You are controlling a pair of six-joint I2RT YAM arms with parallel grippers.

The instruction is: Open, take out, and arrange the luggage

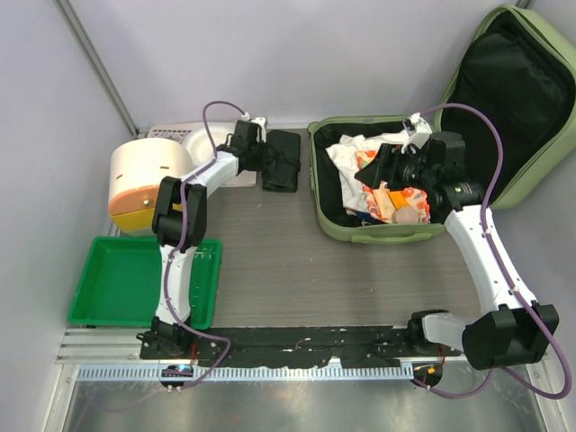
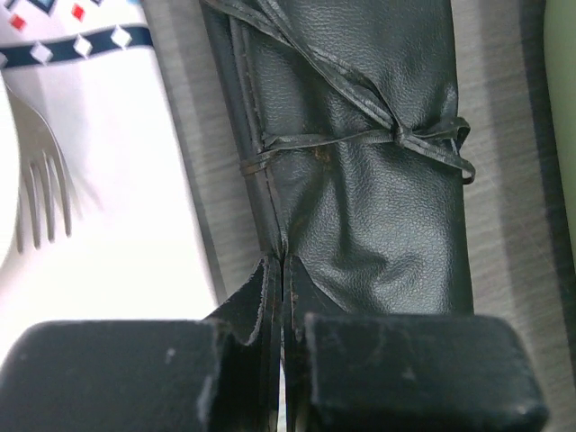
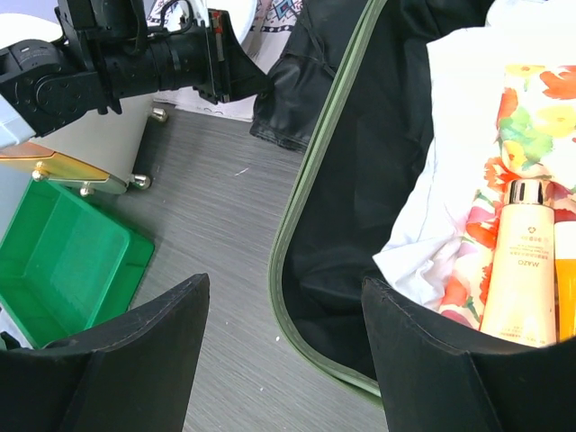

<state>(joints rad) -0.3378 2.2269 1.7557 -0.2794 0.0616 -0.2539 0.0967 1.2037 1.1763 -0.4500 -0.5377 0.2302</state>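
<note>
While the left gripper (image 2: pixel 277 337) pinches a soft black leather roll (image 2: pixel 360 180) just left of the big pale green hard suitcase (image 1: pixel 378 237), the right gripper (image 3: pixel 285 297) hangs open over it. Its lid (image 1: pixel 531 54) is up and the roll is out, but a white cloth (image 1: pixel 346 157), flowery cloth (image 3: pixel 531 117) and bottles (image 3: pixel 519 261) lie inside.

The left arm (image 1: pixel 175 270) goes up from its base, bends at the elbow and reaches far back. Its end effector (image 2: pixel 283 328) is squeezed tight, with the edge of a black pouch (image 2: pixel 378 180) pinched between its fingers. The right arm (image 1: pixel 488 261) bends back and to the left. Its end effector (image 3: pixel 283 360) hangs with both fingers (image 3: pixel 135 360) wide apart, holding nothing.
</note>
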